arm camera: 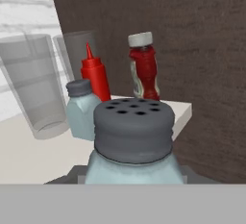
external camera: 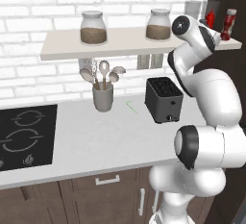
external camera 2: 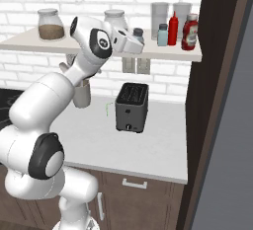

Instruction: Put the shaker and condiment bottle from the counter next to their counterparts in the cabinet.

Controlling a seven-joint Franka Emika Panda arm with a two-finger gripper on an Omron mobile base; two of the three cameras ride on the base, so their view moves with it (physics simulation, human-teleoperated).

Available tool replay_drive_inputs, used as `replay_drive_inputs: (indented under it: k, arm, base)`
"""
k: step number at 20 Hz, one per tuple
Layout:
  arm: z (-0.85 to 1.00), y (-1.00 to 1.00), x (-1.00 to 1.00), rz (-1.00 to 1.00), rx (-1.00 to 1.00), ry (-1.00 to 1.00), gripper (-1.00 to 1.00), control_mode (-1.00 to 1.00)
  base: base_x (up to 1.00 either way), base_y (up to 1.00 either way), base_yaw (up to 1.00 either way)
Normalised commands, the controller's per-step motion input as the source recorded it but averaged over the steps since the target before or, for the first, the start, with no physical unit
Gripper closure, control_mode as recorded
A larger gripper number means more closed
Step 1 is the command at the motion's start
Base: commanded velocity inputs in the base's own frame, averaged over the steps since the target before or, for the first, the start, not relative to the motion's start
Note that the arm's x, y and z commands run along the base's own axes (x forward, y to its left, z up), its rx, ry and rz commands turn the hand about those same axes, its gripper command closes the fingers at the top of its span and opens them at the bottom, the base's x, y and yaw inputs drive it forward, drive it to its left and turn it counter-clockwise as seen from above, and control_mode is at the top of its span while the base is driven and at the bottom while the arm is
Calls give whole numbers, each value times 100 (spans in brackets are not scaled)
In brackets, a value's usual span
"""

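Carrying the shaker [arm camera: 133, 141] at shelf height, the gripper [external camera 2: 134, 42] has its jaws closed narrow on the little pot, which sits so near the hand camera that its perforated grey top looms large at the bottom of the hand view. It is held upright, most likely so it can be set down standing on the cabinet [external camera 2: 89, 48] without tipping.

Farther along the shelf, toward the dark brown side panel [arm camera: 202, 50] on the right, stand the counterparts: a twin shaker [arm camera: 82, 107] and, just behind it, a bright red squeeze bottle [arm camera: 96, 76]. The condiment bottle [arm camera: 143, 67] already stands right of the squeeze bottle, near the panel, so that half of the task looks done. What seems left is placing the held shaker beside its twin.

The shakers are short, pale blue-grey cylinders with rounded shoulders, looking like frosted glass under matte grey caps. The squeeze bottle is glossy, with a pointed nozzle; the condiment bottle is waisted, dark red, with a whitish cap and pale label. Two clear tumblers [arm camera: 33, 83] stand at the left in the hand view, behind the twin. The shelf board is smooth pale beige, the panel a rough-grained brown.

Below, the toaster [external camera 2: 131, 107] sits on the plain grey-white counter [external camera 2: 148, 150].
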Motion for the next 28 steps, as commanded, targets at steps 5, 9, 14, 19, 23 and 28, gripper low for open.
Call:
replay_drive_inputs:
  k: [5,9,14,19,23,28]
  arm:
    - [-4,-3,13,0,0,0,100,-100]
    - [-23,0,34,0,0,0,100,-100]
    - [-8,0,40,0,0,0,100,-100]
    - [-4,-2,28,0,0,0,100,-100]
    - [-8,-3,18,0,0,0,100,-100]
    - [-14,-6,17,0,0,0,100,-100]
  base:
    - [0,0,0]
    - [0,0,0]
    - [0,0,0]
    - [0,0,0]
    - [0,0,0]
    - [0,0,0]
